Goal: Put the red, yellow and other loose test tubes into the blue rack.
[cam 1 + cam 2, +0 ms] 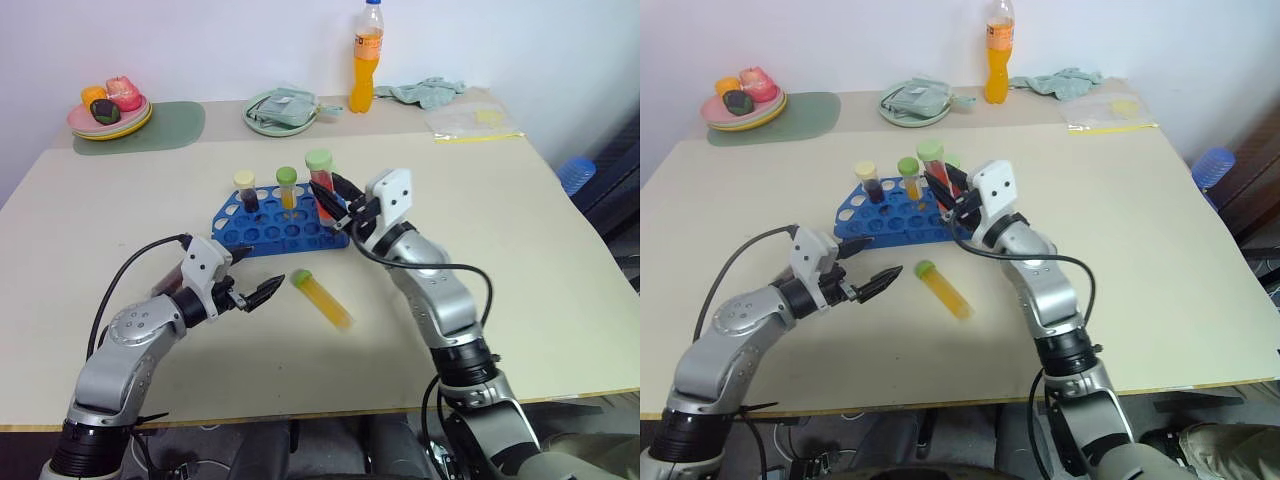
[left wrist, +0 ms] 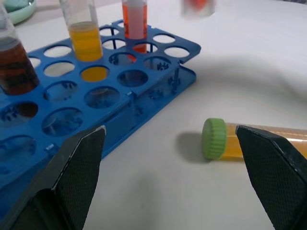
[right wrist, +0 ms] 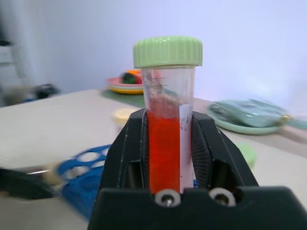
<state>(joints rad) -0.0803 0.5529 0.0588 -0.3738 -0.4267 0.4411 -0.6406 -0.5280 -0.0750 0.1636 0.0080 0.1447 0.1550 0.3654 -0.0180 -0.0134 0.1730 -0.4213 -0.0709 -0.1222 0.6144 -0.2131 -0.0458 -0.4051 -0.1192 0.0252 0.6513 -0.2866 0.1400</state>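
Observation:
The blue rack [image 1: 262, 236] stands mid-table with a brown tube with a cream cap [image 1: 246, 190] and a yellow tube with a green cap [image 1: 287, 187] upright in it. In the left wrist view a red tube [image 2: 134, 19] also stands in its far row. My right gripper [image 1: 326, 186] is shut on a green-capped red test tube [image 3: 165, 143], held upright over the rack's right end. Another yellow tube [image 1: 325, 300] lies on the table in front of the rack. My left gripper [image 1: 886, 257] is open, just left of that tube's green cap [image 2: 214, 139], not touching it.
At the back stand an orange drink bottle [image 1: 367, 60], a plate of toy fruit [image 1: 110, 118] on a green mat [image 1: 170, 125], a green plate with a cloth [image 1: 282, 112], a crumpled cloth [image 1: 425, 92] and a plastic bag [image 1: 475, 122].

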